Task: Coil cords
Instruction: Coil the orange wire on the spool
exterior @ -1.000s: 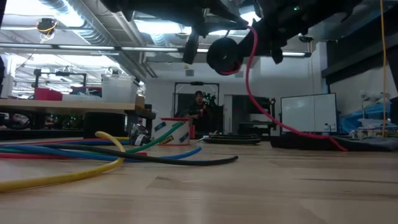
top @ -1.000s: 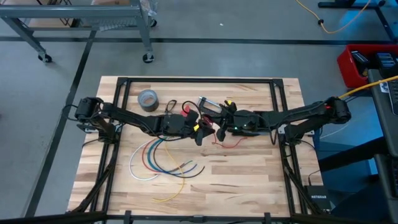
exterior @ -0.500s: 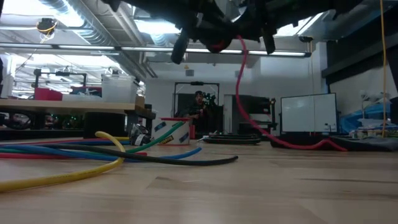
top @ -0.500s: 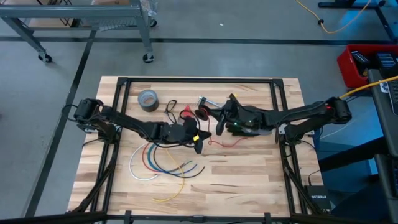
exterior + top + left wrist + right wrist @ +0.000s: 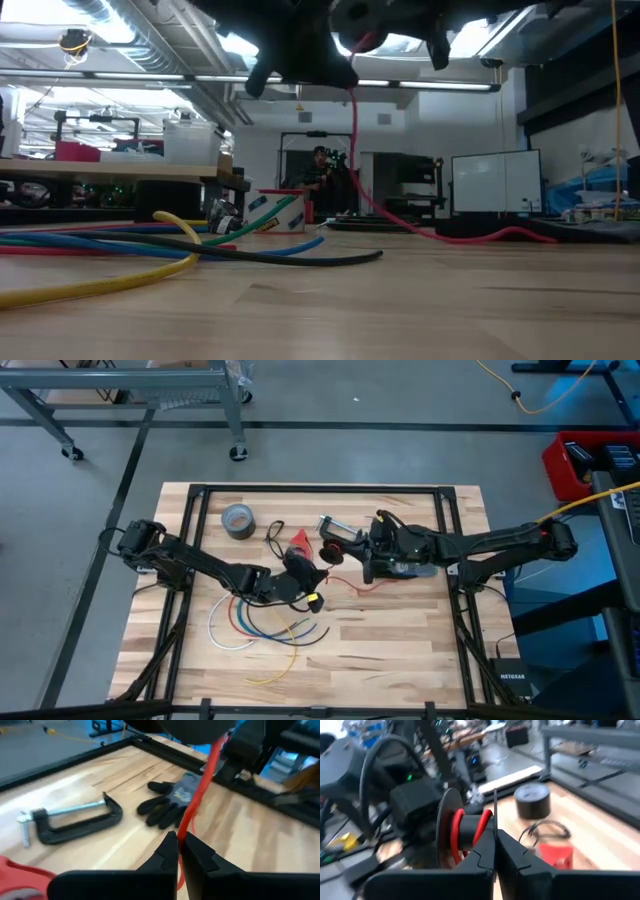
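Observation:
The small black spool [image 5: 328, 550] with the red wire wound on its core [image 5: 462, 832] hangs well above the table in my right gripper [image 5: 495, 845], which is shut on it at the middle of the table [image 5: 345, 550]. The red wire [image 5: 352, 150] drops from the spool to the tabletop and trails toward the right [image 5: 480, 238]. My left gripper [image 5: 178, 840] is shut on this wire below the spool, just nearer the table's front [image 5: 315, 598]. My left gripper pinches the red wire [image 5: 184, 827] between its two fingertips, a short way below the spool [image 5: 200, 727]. The fingers come from the table's left and lie across the wire. The wire runs straight from the fingers up to the spool. My right gripper pinches the rim of one thin flange of the spool [image 5: 494, 805] between its two fingers, coming level from the table's right. The spool is lifted clear of the table, with its wound core [image 5: 455, 835] beside the fingers.
A red cone-shaped piece [image 5: 298, 542], a black cord loop [image 5: 274, 530] and a grey tape roll [image 5: 237, 520] lie left of the spool. A C-clamp [image 5: 335, 525] and a dark glove [image 5: 175, 805] lie close by. The fanned coloured wires [image 5: 260, 625] lie toward the front left.
My right gripper has carried the spool almost straight up, turning it. My left gripper, still shut on the wire, has gone toward the near edge. The hanging stretch of wire now drops steeper, with the rest trailing on the table.

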Available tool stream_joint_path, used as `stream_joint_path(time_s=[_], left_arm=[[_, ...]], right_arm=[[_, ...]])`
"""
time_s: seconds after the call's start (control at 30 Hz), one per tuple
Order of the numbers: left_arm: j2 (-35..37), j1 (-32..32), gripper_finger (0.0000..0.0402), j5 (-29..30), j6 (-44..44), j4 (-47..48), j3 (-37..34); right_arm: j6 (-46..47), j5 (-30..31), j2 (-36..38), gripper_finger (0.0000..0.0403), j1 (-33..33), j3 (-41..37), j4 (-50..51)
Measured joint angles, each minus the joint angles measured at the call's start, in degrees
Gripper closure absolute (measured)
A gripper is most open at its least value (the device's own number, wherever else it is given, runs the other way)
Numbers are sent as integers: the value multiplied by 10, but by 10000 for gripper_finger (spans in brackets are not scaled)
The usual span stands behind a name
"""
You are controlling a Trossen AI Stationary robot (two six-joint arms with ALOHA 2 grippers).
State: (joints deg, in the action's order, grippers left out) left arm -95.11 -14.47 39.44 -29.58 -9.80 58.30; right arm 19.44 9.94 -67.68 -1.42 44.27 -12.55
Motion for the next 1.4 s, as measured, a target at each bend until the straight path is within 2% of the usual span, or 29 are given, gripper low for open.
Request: stream_joint_path(time_s=[0.33, 0.53, 0.97, 1.4], left_arm=[[0, 8, 401, 17, 47, 18, 0], [0, 18, 395, 16, 46, 15, 0], [0, 23, 328, -26, 45, 15, 0], [0, 23, 347, -28, 67, 16, 0]], right_arm=[[3, -142, 19, 398, 0, 0, 120], [3, -145, 19, 398, 0, 1, 170], [3, -151, 19, 398, -1, 1, 145], [2, -162, 19, 398, -1, 1, 91]])
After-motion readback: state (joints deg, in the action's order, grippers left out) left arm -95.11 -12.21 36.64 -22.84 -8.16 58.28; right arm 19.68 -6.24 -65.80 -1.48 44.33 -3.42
